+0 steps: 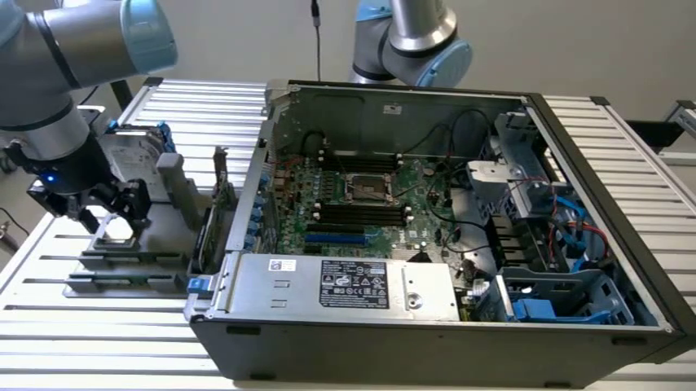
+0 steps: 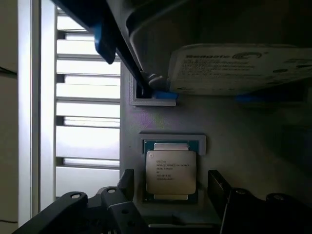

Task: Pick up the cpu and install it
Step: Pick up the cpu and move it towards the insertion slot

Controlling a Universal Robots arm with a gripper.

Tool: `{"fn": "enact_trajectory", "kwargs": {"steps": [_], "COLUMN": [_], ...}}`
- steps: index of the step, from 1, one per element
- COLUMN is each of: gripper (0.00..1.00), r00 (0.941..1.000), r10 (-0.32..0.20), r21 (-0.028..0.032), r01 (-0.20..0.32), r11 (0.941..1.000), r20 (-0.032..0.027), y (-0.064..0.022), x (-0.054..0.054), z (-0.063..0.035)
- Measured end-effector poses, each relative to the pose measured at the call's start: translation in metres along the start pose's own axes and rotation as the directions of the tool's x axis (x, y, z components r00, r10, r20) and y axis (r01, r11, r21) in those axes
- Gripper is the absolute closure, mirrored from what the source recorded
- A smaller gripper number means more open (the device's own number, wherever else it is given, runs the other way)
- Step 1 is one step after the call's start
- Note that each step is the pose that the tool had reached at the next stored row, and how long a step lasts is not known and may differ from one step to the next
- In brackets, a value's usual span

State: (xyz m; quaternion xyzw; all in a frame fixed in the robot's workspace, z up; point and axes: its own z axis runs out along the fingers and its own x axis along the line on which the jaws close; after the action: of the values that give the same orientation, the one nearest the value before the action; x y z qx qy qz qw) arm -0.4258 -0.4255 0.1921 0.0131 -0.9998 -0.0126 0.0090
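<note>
The cpu (image 2: 171, 171), a small square chip with a silvery printed top, lies flat in a recess of the grey holder (image 2: 243, 131). My gripper (image 2: 171, 184) is open right above it, one dark finger on each side of the chip and neither touching it. At the exterior view's left, the gripper (image 1: 106, 213) hangs low over the holder (image 1: 130, 269), with the cpu (image 1: 113, 232) a pale patch under it. The empty cpu socket (image 1: 367, 188) sits in the middle of the motherboard inside the open computer case (image 1: 592, 155).
A silver hard drive (image 2: 239, 68) in a blue bracket stands on the same holder just beyond the chip. A labelled power-supply box (image 1: 348, 283) fills the case's near side. Cables and drive cages crowd the case at the exterior view's right. A second robot arm (image 1: 419, 41) stands behind the case.
</note>
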Motion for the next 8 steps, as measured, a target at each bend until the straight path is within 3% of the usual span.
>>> {"fn": "enact_trajectory", "kwargs": {"steps": [8], "gripper": [0.29], "r00": [0.9999], "r10": [0.010], "r21": [-0.0002], "r01": [-0.010], "r11": [0.9999], "r20": [0.0001], "y": [0.0026], "x": [-0.0011], "z": [0.0024]}}
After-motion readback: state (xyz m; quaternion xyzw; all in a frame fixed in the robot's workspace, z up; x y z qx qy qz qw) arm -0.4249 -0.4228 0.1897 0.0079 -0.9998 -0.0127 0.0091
